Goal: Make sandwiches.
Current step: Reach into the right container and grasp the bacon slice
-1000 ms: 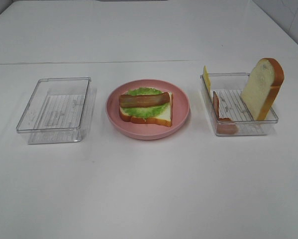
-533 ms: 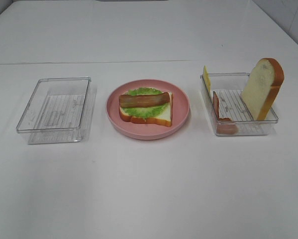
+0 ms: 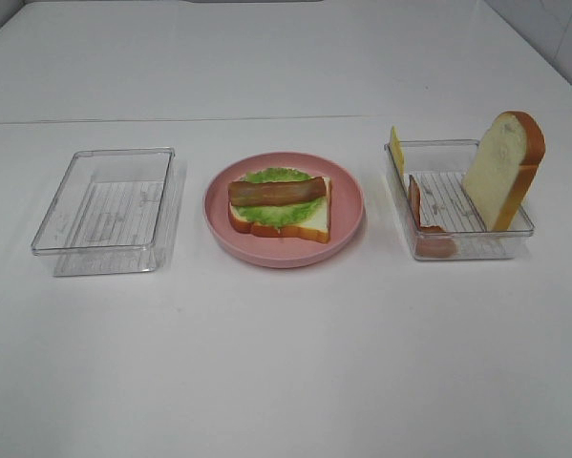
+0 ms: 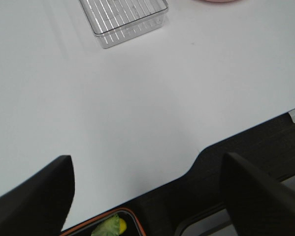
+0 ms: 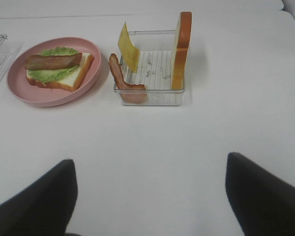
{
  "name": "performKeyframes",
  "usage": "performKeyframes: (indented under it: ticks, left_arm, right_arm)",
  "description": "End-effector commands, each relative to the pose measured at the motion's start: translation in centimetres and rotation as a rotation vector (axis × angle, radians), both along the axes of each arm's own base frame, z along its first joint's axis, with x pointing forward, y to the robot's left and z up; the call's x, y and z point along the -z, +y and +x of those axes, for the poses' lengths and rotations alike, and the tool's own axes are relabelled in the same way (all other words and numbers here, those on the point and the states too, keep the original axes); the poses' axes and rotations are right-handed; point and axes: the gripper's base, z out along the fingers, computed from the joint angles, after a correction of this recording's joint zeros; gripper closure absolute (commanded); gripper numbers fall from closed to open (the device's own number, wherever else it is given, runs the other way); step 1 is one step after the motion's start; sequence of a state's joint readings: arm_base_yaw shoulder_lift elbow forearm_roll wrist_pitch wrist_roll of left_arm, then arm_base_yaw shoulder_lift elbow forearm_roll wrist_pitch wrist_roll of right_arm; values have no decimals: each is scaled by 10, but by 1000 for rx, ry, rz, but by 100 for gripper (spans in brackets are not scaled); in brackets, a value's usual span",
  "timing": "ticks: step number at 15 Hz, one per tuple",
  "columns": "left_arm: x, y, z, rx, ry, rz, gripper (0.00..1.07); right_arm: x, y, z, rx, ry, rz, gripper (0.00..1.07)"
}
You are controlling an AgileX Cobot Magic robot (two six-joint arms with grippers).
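The sandwich stack (image 3: pixel 279 205) lies on the round pink plate (image 3: pixel 348 227): one bread slice, green lettuce and a bacon strip on top. It also shows in the right wrist view (image 5: pixel 58 69). The right clear tray (image 3: pixel 457 246) holds a second bread slice (image 3: pixel 503 170) standing on edge, a yellow cheese square (image 3: pixel 396 148) and a bacon strip (image 3: pixel 416 205). Neither gripper shows in the exterior high view. My right gripper (image 5: pixel 147 196) is open and empty, well back from the tray (image 5: pixel 152 96). My left gripper (image 4: pixel 147 196) is open and empty over the table's front edge.
An empty clear tray (image 3: pixel 104 205) stands left of the plate and shows in the left wrist view (image 4: pixel 125 19). The white table's front edge (image 4: pixel 196 152) borders a dark area. A small green and yellow thing (image 4: pixel 109 227) lies below that edge.
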State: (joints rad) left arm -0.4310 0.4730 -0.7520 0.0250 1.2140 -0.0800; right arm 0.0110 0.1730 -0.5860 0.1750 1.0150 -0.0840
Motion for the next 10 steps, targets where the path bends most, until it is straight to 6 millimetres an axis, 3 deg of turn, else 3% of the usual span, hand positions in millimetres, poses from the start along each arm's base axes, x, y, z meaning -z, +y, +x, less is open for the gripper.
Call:
performKeyframes:
  ticks: [1, 6, 7, 8, 10]
  left_arm:
    - [8, 10, -17, -14, -81, -24, 30]
    - [21, 25, -41, -31, -252, -59, 30]
    - [25, 28, -46, -33, -287, -66, 30]
    - [39, 31, -52, -39, -328, -82, 30]
    - [45, 33, -57, -54, -372, -119, 30]
  right_arm:
    - [-14, 0, 24, 14, 59, 9, 31]
    - [-40, 3, 80, 3, 203, 39, 31]
    - [-46, 5, 97, -4, 238, 60, 31]
    - [-54, 11, 129, -28, 320, 132, 31]
    - [-57, 16, 154, -60, 424, 181, 31]
